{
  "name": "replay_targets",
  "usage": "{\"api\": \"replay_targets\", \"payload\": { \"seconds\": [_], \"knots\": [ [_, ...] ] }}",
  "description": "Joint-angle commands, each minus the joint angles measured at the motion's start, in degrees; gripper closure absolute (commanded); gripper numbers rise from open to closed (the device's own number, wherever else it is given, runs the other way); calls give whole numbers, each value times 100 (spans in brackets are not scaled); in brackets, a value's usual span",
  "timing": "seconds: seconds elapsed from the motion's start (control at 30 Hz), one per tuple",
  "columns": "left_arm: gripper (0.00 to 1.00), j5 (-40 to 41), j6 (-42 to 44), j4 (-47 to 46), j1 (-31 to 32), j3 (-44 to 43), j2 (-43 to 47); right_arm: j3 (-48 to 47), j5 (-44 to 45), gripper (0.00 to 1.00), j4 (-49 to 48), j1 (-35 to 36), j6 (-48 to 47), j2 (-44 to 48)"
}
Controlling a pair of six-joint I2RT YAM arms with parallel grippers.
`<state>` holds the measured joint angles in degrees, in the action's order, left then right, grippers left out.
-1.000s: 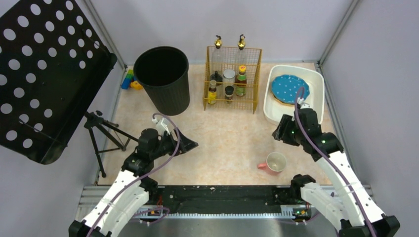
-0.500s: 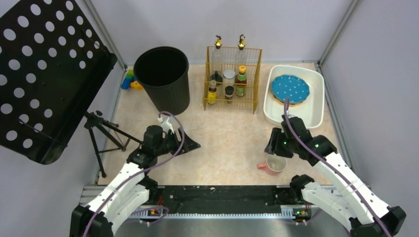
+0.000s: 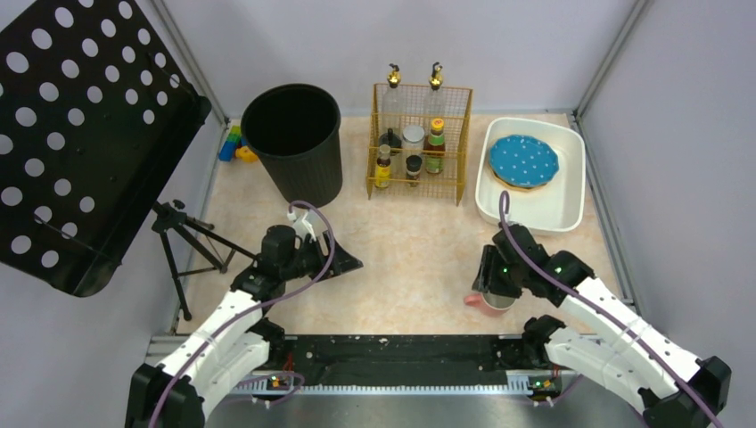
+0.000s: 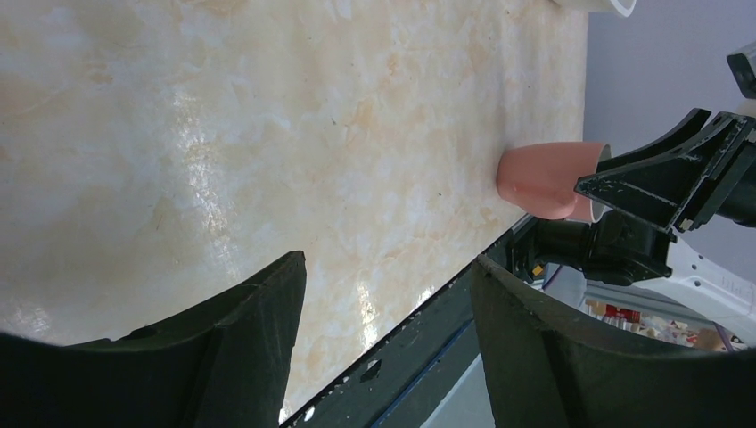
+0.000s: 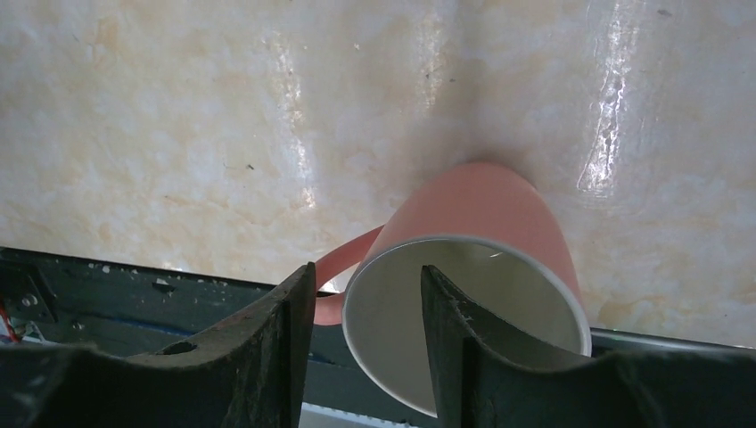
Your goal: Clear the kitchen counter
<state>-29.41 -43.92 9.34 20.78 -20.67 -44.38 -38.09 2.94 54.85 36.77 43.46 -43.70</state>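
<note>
Top external: the surface (image 3: 410, 250) carries a black bin (image 3: 292, 134), a wire rack (image 3: 419, 143) of bottles and a white tub (image 3: 571, 212) holding a blue plate (image 3: 522, 160), all at the far side. A pink mug (image 3: 472, 300) stands near the front edge on the right, partly hidden under the right gripper (image 3: 493, 283). The left gripper (image 3: 334, 261) hangs over bare surface at left-centre, well apart from the mug.

Left wrist: left jaws are spread wide (image 4: 388, 276), with nothing between them but marbled surface (image 4: 267, 134). The mug (image 4: 544, 178) shows far off, with the right gripper (image 4: 660, 178) at its mouth.

Right wrist: right jaws are parted (image 5: 367, 285) and straddle the mug (image 5: 481, 214) wall on the handle side, one finger outside by the handle (image 5: 343, 263), the other over the white interior. They are not clenched, though contact cannot be ruled out.

Handling, as a judgement: the mug looks rigid, glazed and empty, so light but slick and chip-prone. The rim wall beside the handle is a fair hold. It needs a firm pinch, since a smooth wall may swing under a one-sided grip. The likely destination is the tub.
</note>
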Motion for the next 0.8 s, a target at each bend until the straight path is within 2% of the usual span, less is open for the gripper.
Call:
{"api": "replay_targets", "payload": {
  "seconds": [0.0,0.27,0.5,0.6,0.77],
  "knots": [
    [28,-109,102,-337,-27,-86,-80,122,198,54,-324,84,187,-19],
    [28,-135,103,-370,-21,-95,-123,366,265,61,-762,89,127,-392],
    [28,-139,99,-346,-23,-91,-111,404,306,82,-906,100,66,-530],
    [28,-159,96,-346,-21,-111,-121,344,357,98,-887,128,75,-477],
    [28,-181,83,-363,-28,-144,-153,116,462,100,-855,158,72,-492]
  ]
}}
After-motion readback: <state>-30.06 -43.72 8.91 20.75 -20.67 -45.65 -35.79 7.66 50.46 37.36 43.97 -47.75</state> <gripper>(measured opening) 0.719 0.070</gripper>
